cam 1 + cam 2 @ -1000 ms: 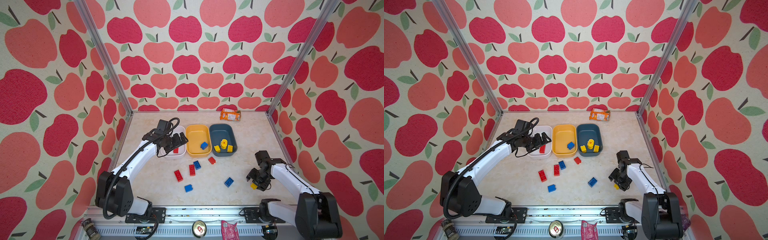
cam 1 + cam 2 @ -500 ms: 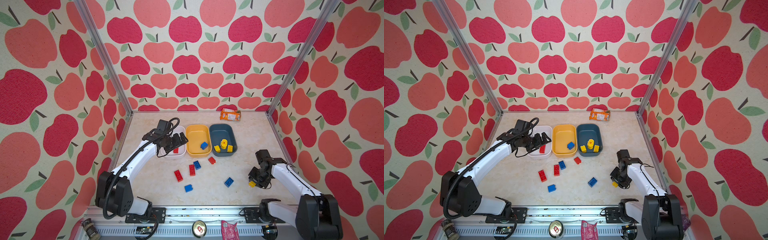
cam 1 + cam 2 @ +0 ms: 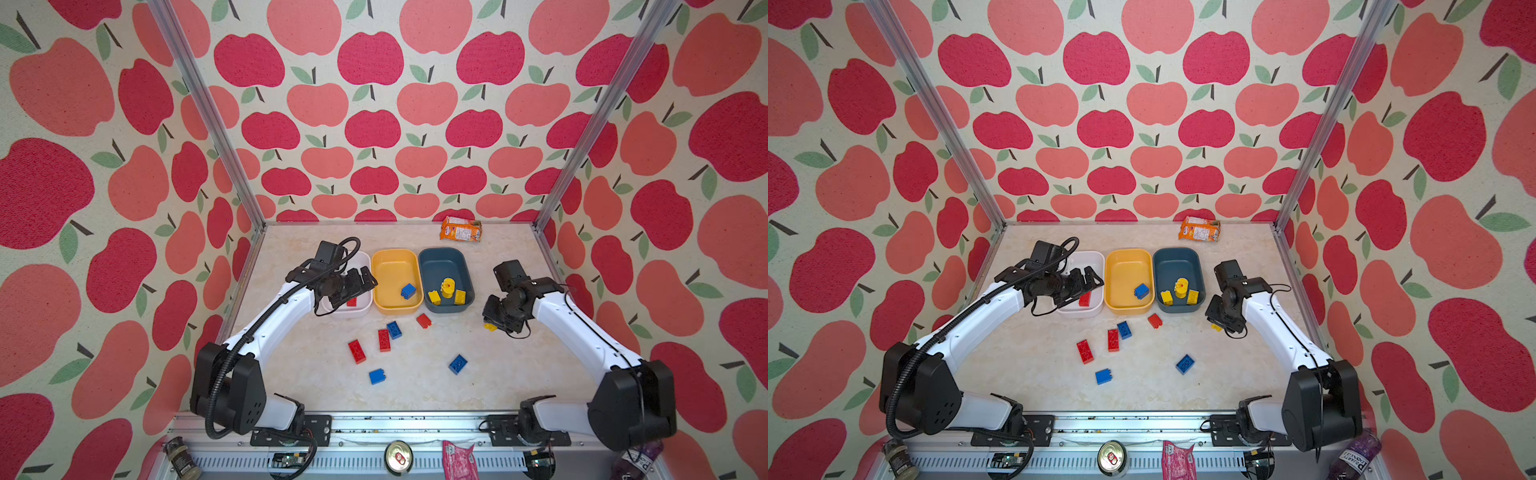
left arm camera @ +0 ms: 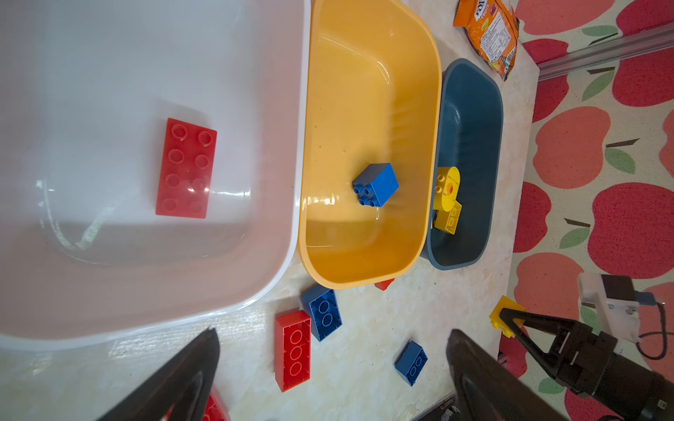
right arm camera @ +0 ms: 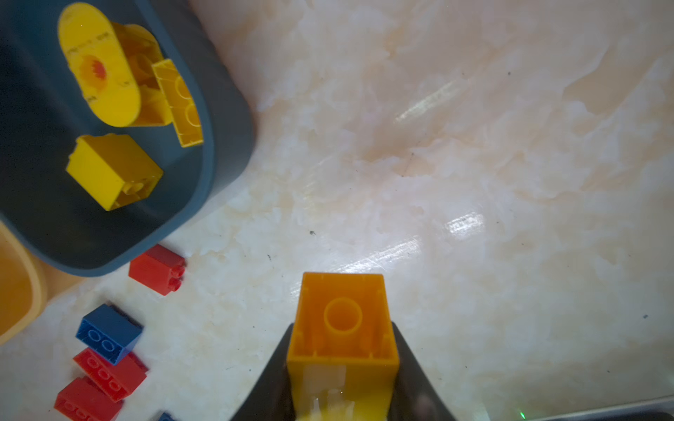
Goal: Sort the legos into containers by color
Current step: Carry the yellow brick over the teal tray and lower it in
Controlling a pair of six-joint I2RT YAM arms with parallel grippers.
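Note:
Three containers stand in a row: white [image 3: 367,258], yellow [image 3: 395,257] and blue-grey [image 3: 441,254]. My left gripper [image 3: 368,281] hovers open over the white one, which holds a red lego [image 4: 186,168]. A blue lego [image 3: 408,291] lies in the yellow container, and three yellow legos [image 3: 448,289] in the blue-grey one. My right gripper [image 3: 494,322] is shut on a yellow lego [image 5: 343,320], just right of the blue-grey container and well above the table. Loose on the table are red legos [image 3: 357,351] [image 3: 384,340] [image 3: 423,321] and blue legos [image 3: 394,329] [image 3: 377,376] [image 3: 457,364].
An orange snack packet [image 3: 461,228] lies at the back near the wall. Apple-patterned walls and metal posts close in the table on three sides. A can [image 3: 398,456] and a pink wrapper [image 3: 457,459] sit on the front rail.
My right gripper closed on the yellow lego near the front right, then carried it back and left toward the blue-grey container. The left arm stayed still.

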